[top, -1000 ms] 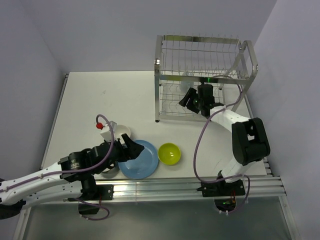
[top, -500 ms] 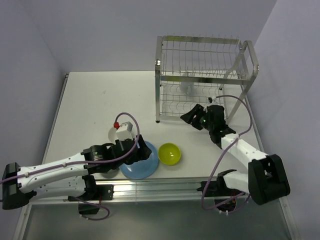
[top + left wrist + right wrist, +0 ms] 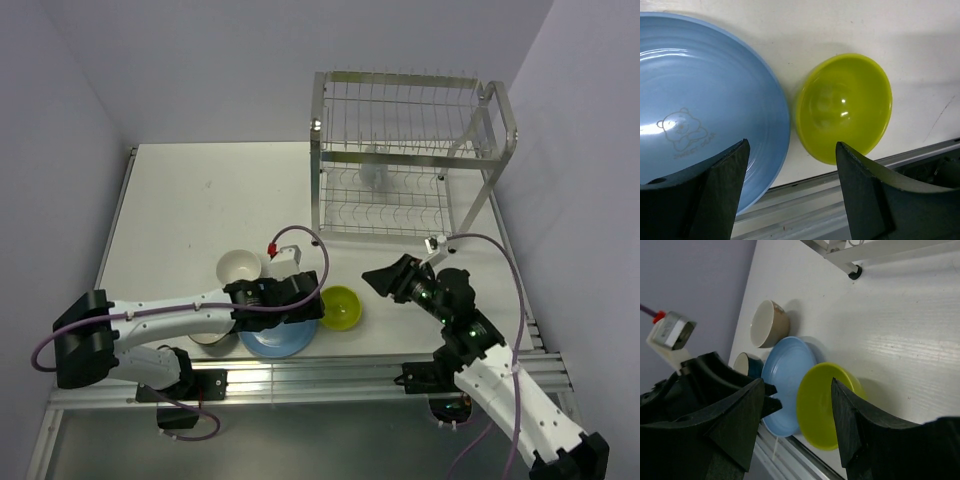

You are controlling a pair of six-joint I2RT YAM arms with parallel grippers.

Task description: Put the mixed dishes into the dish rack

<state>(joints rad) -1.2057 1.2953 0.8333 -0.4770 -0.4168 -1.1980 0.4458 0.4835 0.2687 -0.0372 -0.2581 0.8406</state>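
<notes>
The lime-green bowl (image 3: 340,307) stands upright beside the blue plate (image 3: 272,338) near the table's front edge. Over the plate's right rim hovers my left gripper (image 3: 308,304), open and empty; in its wrist view the plate (image 3: 705,110) and the bowl (image 3: 845,107) lie beyond the gripper (image 3: 791,145). My right gripper (image 3: 372,282) hangs open just right of the bowl, facing it; the bowl (image 3: 825,405) shows between its fingers (image 3: 797,382). The cream bowl (image 3: 238,267) and the dark bowl (image 3: 747,365) sit left of the plate. A pale mug (image 3: 372,176) is in the dish rack (image 3: 400,100).
The rack stands at the table's back right, its front foot (image 3: 855,272) on the tabletop. An aluminium rail (image 3: 330,372) runs along the near edge, close in front of plate and bowl. The left arm (image 3: 160,312) lies low across the front left.
My right arm has pulled back out of the rack and swung down toward the green bowl. My left gripper has moved right, from beside the cream bowl to over the plate's right rim.
</notes>
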